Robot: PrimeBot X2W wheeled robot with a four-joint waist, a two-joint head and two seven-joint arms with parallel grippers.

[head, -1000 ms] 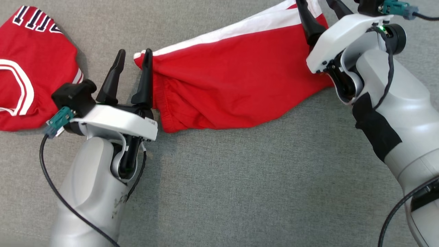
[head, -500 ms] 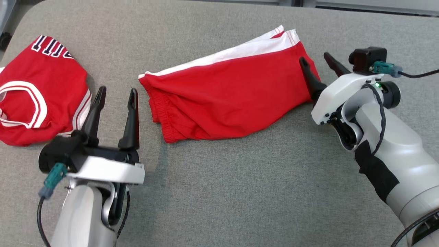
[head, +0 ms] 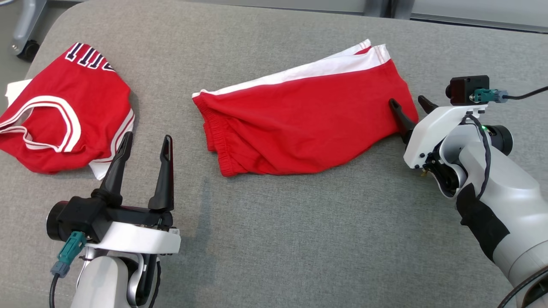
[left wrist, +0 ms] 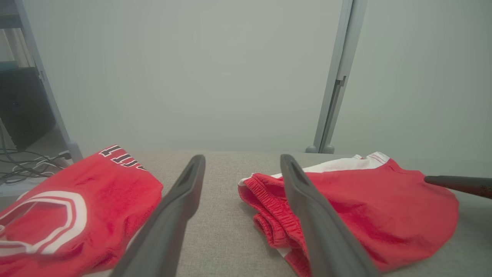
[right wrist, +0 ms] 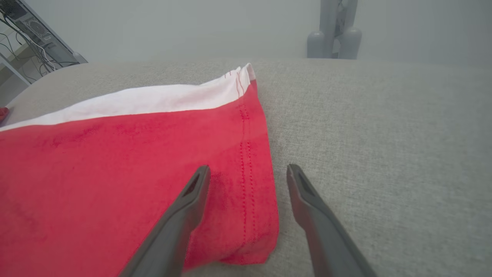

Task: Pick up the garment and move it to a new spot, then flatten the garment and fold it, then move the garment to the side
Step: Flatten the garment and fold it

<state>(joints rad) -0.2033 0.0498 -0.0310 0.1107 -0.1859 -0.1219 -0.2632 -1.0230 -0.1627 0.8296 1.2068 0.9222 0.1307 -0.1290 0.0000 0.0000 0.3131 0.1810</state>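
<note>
The garment, red shorts (head: 308,119) with a white side stripe, lies folded flat in the middle of the grey padded table (head: 274,239). My left gripper (head: 148,137) stands open to the lower left of the waistband, apart from it; the left wrist view has the left gripper (left wrist: 242,157) with bare table between its fingers and the shorts (left wrist: 365,200) on the right. At the hem end, my right gripper (head: 406,100) is open. Its wrist view has the right gripper (right wrist: 249,167) with one finger above the shorts (right wrist: 115,161) and the other above bare table.
A second garment, a red jersey (head: 64,115) with white trim and lettering, lies at the table's left end, close to my left gripper; it is also in the left wrist view as the jersey (left wrist: 77,200). A wheeled stand (head: 21,42) sits beyond the far left corner.
The head camera has shifted. The left gripper has drawn back from the shorts and the right one has come lower at the hem end, both still open; the left one now stands clear of the waistband.
</note>
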